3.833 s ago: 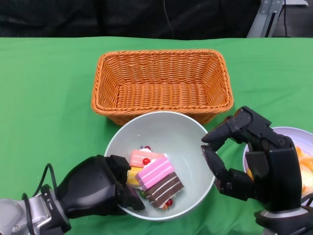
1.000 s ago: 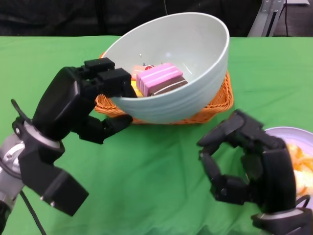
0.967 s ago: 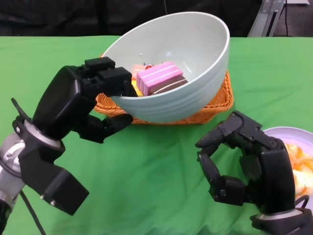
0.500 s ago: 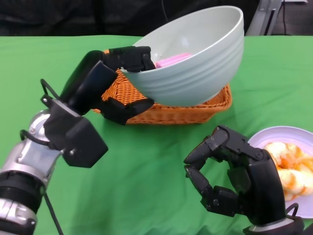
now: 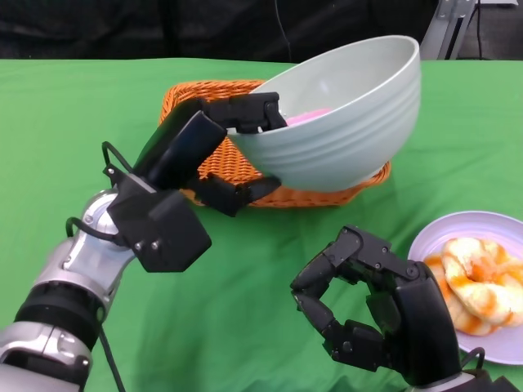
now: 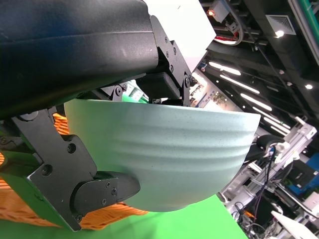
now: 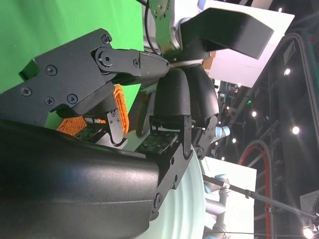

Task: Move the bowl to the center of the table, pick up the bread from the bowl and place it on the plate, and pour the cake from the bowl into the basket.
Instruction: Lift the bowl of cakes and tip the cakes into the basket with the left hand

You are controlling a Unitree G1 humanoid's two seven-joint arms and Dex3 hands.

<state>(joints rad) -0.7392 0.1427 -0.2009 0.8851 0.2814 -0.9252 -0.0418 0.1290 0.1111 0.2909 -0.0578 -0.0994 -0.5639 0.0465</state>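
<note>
Cake [image 5: 307,117], one pink-topped slice showing, sits in the single pale green, ridged ceramic bowl [image 5: 351,122], which the left hand [image 5: 214,151] grips by its rim, raised and tilted over the one rectangular orange wicker basket [image 5: 214,155]. The right hand [image 5: 372,306] hovers above the green cloth-covered table [image 5: 73,122], fingers curled with tips touching, holding nothing. Glazed golden bread [image 5: 478,282] lies on the round white plate [image 5: 437,237].
</note>
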